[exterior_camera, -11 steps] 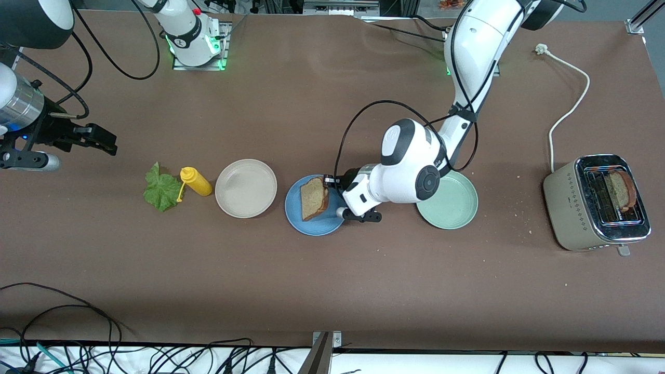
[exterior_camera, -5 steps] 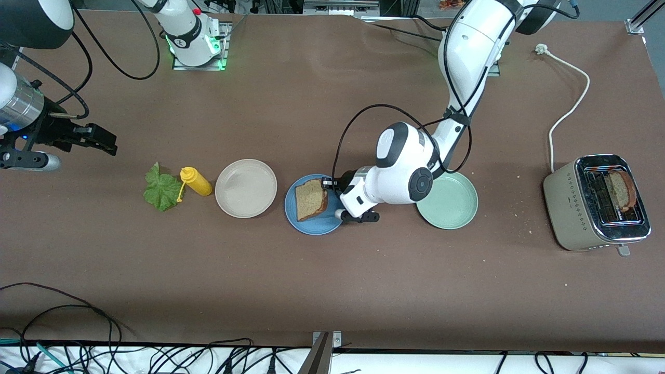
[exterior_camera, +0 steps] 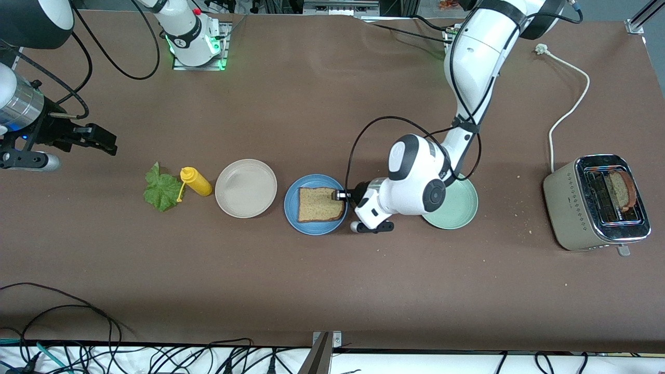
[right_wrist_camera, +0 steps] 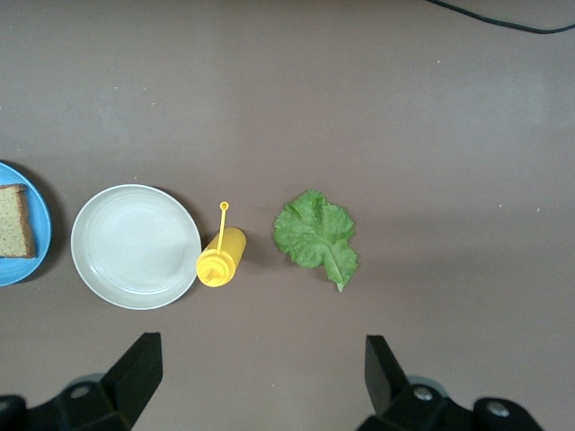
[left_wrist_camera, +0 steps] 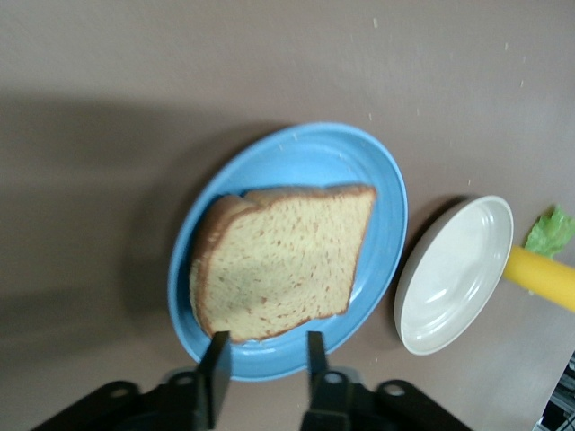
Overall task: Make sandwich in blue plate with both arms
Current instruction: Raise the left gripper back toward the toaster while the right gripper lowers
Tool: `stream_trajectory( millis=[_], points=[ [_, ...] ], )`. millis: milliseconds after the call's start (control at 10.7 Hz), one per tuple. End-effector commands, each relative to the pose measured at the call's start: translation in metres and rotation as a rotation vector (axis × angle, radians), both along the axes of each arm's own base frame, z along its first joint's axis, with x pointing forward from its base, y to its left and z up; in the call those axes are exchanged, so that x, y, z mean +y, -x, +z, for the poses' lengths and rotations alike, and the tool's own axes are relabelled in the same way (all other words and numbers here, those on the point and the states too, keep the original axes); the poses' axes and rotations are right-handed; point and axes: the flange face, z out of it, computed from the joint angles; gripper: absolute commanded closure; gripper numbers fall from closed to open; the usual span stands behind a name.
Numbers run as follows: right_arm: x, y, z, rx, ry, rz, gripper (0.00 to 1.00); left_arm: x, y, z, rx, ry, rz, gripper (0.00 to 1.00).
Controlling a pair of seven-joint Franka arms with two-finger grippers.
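One brown bread slice [exterior_camera: 320,204] lies flat on the blue plate [exterior_camera: 291,205]. My left gripper [exterior_camera: 340,196] is open at the plate's rim on the side toward the left arm's end, its fingers [left_wrist_camera: 216,359] apart over the rim and the slice's crust edge [left_wrist_camera: 278,269]. The green lettuce leaf [exterior_camera: 162,188] lies on the table toward the right arm's end. A second bread slice [exterior_camera: 622,189] stands in the toaster [exterior_camera: 597,202]. My right gripper [exterior_camera: 98,139] is open and empty, up over bare table by the lettuce [right_wrist_camera: 316,235], and waits.
A yellow squeeze bottle [exterior_camera: 196,181] lies between the lettuce and a beige plate [exterior_camera: 245,188]. A pale green plate [exterior_camera: 462,208] sits partly under the left arm. The toaster's white cord [exterior_camera: 566,109] runs farther from the camera.
The bread slice, held tilted on edge over the blue plate, now lies flat on it. My left gripper has let go and drawn back toward the left arm's end. The right arm has not moved.
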Motion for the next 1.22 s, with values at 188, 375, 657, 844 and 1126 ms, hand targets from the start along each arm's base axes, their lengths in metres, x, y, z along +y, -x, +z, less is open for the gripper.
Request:
stream_trajectory(
  millis=[188,375,657,844,1126],
  points=[
    [-0.003,-0.001,0.005,-0.008,-0.013,-0.013,0.0,0.092,-0.052,0.049,-0.188,0.027,-0.067,0.0],
    [-0.003,-0.001,0.005,-0.008,-0.013,-0.013,0.0,0.156,-0.065,0.088,-0.324,-0.019,-0.162,0.0],
    [-0.003,-0.001,0.005,-0.008,-0.015,-0.013,0.0,0.235,-0.029,0.13,-0.28,-0.029,-0.091,0.0],
    [-0.009,-0.002,0.004,-0.006,-0.013,-0.01,0.0,0.257,0.001,0.166,-0.276,-0.045,-0.103,0.0],
    [-0.007,-0.001,0.022,-0.033,-0.012,0.016,0.0,0.278,0.033,0.247,-0.377,-0.342,-0.337,0.0]
  ],
)
